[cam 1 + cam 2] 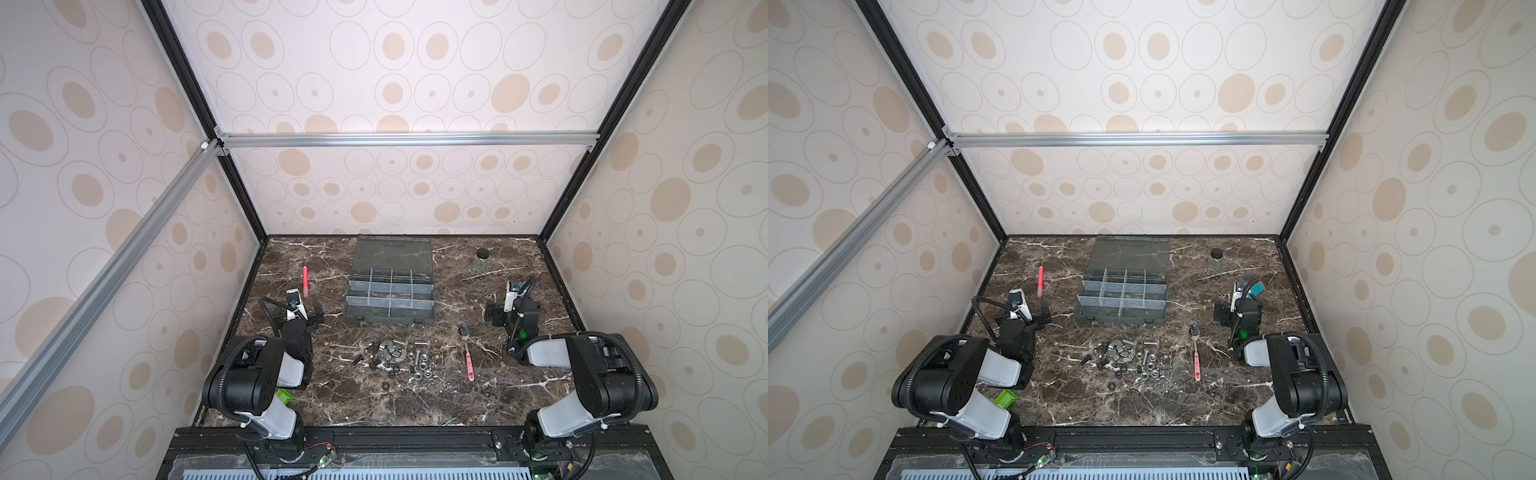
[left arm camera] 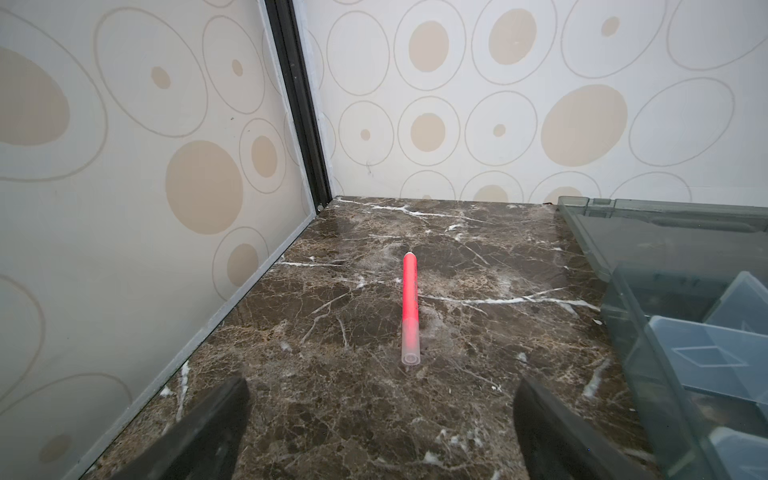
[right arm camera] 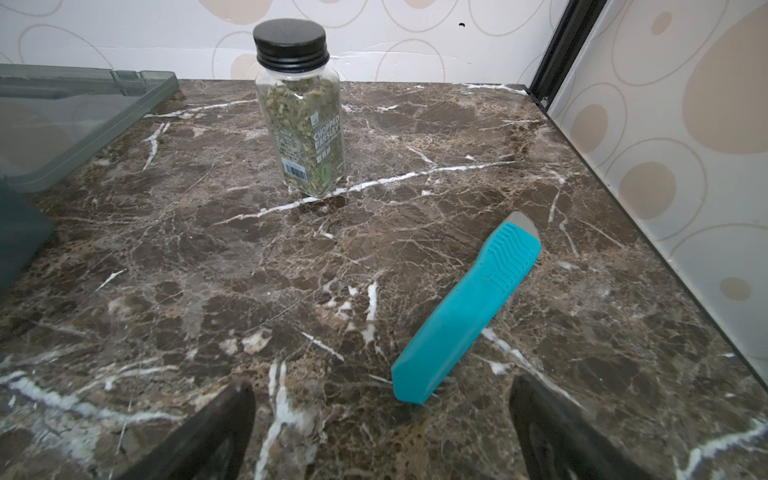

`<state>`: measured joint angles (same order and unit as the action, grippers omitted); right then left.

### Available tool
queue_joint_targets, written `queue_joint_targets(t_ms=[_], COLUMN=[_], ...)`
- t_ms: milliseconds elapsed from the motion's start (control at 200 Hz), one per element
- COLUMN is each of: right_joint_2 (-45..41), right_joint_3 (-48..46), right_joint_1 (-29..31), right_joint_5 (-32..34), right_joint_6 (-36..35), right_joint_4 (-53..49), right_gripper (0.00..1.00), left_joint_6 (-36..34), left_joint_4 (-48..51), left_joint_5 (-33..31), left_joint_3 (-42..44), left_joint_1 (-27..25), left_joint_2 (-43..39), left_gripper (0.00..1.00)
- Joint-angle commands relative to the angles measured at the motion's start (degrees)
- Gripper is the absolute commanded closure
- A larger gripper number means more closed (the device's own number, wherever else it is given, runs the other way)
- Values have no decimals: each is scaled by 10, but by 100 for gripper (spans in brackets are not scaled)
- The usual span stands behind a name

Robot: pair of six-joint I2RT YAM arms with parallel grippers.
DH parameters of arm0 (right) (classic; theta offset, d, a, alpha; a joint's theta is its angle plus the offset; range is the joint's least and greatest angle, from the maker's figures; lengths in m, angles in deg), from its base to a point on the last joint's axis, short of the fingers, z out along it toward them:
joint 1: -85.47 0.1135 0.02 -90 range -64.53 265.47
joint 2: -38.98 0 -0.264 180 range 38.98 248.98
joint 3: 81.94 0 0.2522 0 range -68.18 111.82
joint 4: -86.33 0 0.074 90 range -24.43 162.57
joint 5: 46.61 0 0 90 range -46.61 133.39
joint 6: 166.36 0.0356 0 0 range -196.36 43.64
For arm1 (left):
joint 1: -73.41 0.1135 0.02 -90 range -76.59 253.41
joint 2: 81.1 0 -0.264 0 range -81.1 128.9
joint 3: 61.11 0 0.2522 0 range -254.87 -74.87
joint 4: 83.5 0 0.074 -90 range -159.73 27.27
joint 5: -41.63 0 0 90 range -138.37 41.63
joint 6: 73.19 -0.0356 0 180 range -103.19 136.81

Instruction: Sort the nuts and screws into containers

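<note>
While we wait at table (image 1: 332, 399) edges, clear of parts, left gripper (image 2: 380, 399) gapes wide, empty; right gripper (image 3: 382, 399) likewise. Screws (image 1: 420, 344) and nuts (image 1: 390, 349) lie mixed in pile just before containers (image 1: 390, 295), lid (image 1: 392, 253) thrown open so we drop parts straight in.

The dark marble table (image 1: 415, 403) carries everything before me. At its far middle sits the grey organizer box (image 1: 388, 319), its smoky lid (image 1: 392, 253) laid open toward the back wall. Nearer me, screws (image 1: 420, 344) and nuts (image 1: 390, 349) lie in a loose heap. On my left lies a red pen (image 1: 305, 277). On my right a parsley jar (image 1: 481, 262) stands upright, a teal cutter (image 3: 469, 307) lies near it, and a pink-handled spoon (image 1: 467, 351) lies beside the heap.
</note>
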<state>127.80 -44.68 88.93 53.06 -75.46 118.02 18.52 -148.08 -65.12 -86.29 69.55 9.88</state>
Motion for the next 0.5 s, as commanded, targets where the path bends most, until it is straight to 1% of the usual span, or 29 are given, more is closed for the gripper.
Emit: queue_joint_targets(t_ms=[0,30,55,115,160,195,225,300,360,400,430,465,495], right_joint_2=[-12,-21,-42,-99,-137,-160,-177,-200,-208,-217,-226,-238,-250], right_joint_3=[1,4,12,45,70,93,116,165,192,204,210,216,215], right_joint_1=[-2,1,4,8,8,11,16,51,87,109,121,123,146], right_joint_5=[-4,0,5,8,8,12,27,88,101,85,51,10,-14], right_joint_6=[-10,-12,-14,-6,4,12,22,44,49,53,58,78,106], right_joint_4=[15,15,-21,-152,-230,-301,-360,-488,-561,-598,-622,-651,-667], right_gripper=[3,3,3,3,3,3,3,3,3,3,3,4,5], left_joint_6=[-2,-6,-11,4,25,44,52,58,86,106,122,134,146], left_joint_4=[-16,8,47,182,289,351,397,491,568,611,651,679,696], left_joint_5=[10,17,18,16,-4,-23,-27,-29,-16,7,28,60,84], left_joint_3=[-3,-5,-14,-51,-88,-110,-126,-158,-185,-201,-209,-213,-210], left_joint_1=[2,0,-2,-3,-6,-13,-21,-46,-55,-57,-59,-61,-63], left_joint_2=[-15,-37,-65,-137,-185,-216,-241,-300,-339,-361,-377,-396,-410], left_gripper=[1,1,1,1,1,1,1,1,1,1,1,1,1])
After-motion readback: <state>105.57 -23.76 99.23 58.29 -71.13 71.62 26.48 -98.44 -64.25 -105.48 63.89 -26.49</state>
